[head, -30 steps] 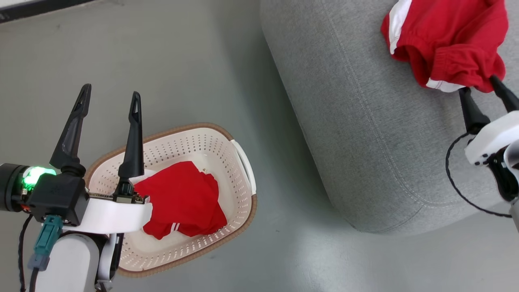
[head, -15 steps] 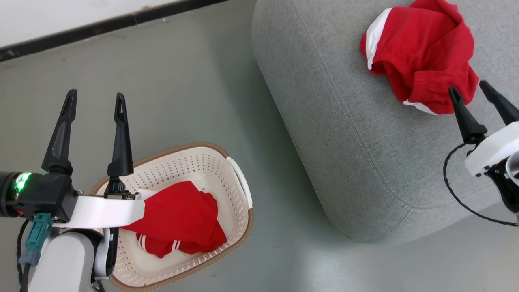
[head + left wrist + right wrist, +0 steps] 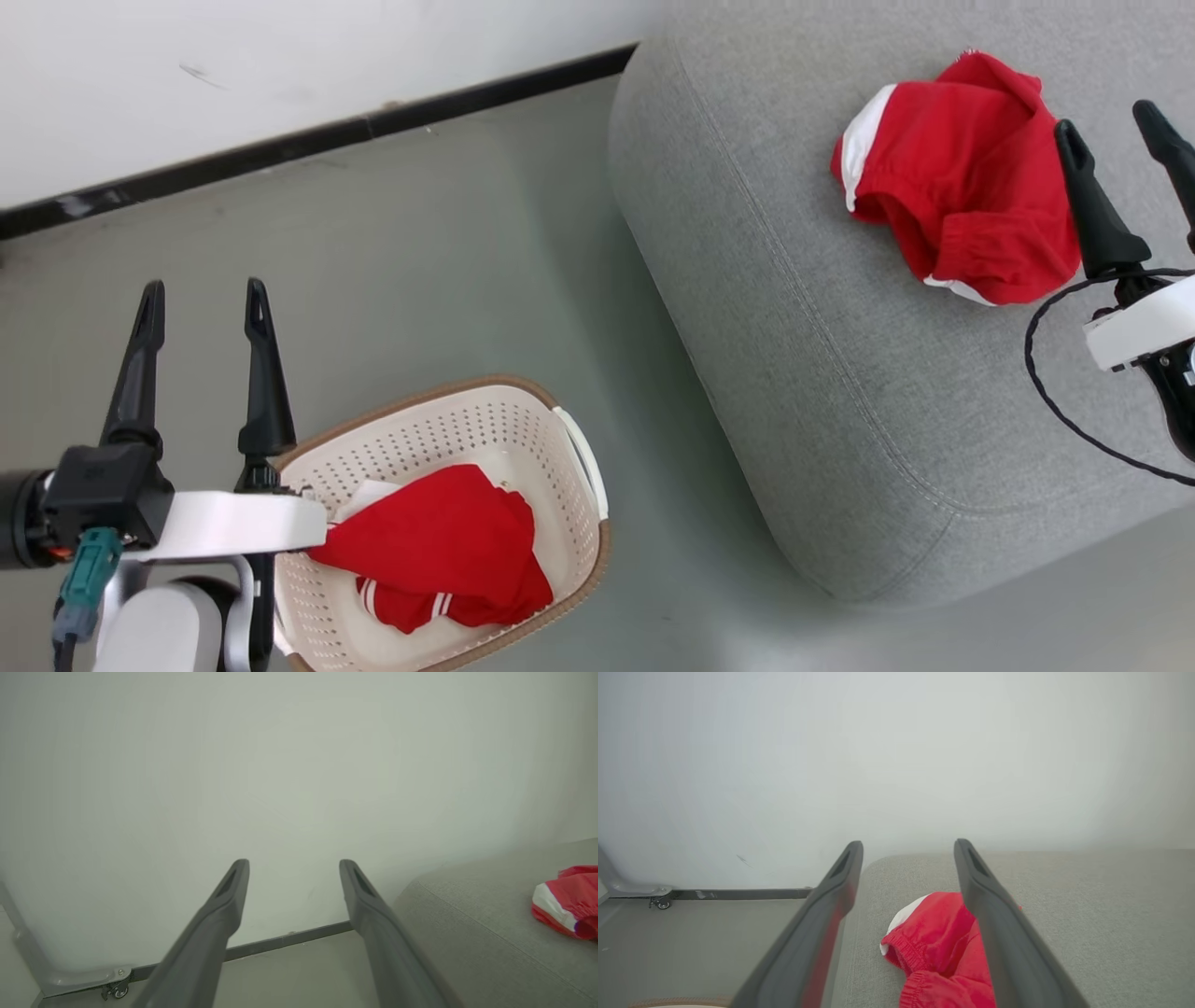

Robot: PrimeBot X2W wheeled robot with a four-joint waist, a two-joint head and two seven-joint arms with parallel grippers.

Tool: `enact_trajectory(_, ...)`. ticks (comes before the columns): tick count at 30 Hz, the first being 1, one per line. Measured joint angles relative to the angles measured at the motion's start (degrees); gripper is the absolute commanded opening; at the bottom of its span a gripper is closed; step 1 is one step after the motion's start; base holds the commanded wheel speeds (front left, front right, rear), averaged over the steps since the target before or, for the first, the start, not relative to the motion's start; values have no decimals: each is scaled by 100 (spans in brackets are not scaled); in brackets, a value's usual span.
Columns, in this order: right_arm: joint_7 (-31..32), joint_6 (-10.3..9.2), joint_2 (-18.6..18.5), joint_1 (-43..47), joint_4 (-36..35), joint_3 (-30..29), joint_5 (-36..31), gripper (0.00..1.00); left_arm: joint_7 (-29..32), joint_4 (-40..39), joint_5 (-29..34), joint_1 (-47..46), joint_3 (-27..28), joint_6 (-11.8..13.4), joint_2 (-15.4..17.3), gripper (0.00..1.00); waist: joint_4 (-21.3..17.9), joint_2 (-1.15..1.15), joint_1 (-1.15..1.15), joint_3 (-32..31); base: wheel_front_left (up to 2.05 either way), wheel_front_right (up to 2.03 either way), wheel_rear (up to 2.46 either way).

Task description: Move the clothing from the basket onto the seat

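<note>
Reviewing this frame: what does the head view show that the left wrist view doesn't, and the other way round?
Head view, of the two: the basket with a red garment lying in it, and the right gripper, open, above the seat. Left wrist view, of the two: a small caster wheel at the foot of the wall. Both: the left gripper, fingers apart and empty, the grey seat, the other red garment lying on it, the white wall, the dark baseboard and the floor.
</note>
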Motion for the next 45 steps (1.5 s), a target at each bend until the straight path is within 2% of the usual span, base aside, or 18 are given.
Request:
enact_trajectory(3, -143, 0, 9, 75, -45, -88, -111, 100, -1, 65, -20, 120, 14, 43, -35, 100, 87, 0, 0, -134, 0, 0, 0)
enact_trajectory(13, -360, 0, 410, 452, -279, -211, -450, 100, -1, 286, -24, 463, 29, 74, -132, 100, 460, 0, 0, -561, 0, 0, 0)
enact_trajectory(19, -404, 0, 812, 832, -436, -268, -655, 100, -1, 434, -91, 655, 12, 101, -216, 100, 702, 0, 0, -800, 0, 0, 0)
enact_trajectory(25, -422, 0, 1047, 1246, -492, -370, -857, 100, -2, 552, -164, 856, -60, 97, -302, 100, 941, 0, 0, -1018, 0, 0, 0)
enact_trajectory(34, -447, 0, 1401, 1919, -656, -708, -1285, 100, -2, 715, -164, 1062, -283, -27, -388, 100, 1293, 0, 0, -1327, 0, 0, 0)
enact_trajectory(45, -454, 0, 1886, 2611, -910, -1274, -1822, 100, -2, 899, -164, 1199, -441, -118, -470, 100, 1534, 0, 0, -1582, 0, 0, 0)
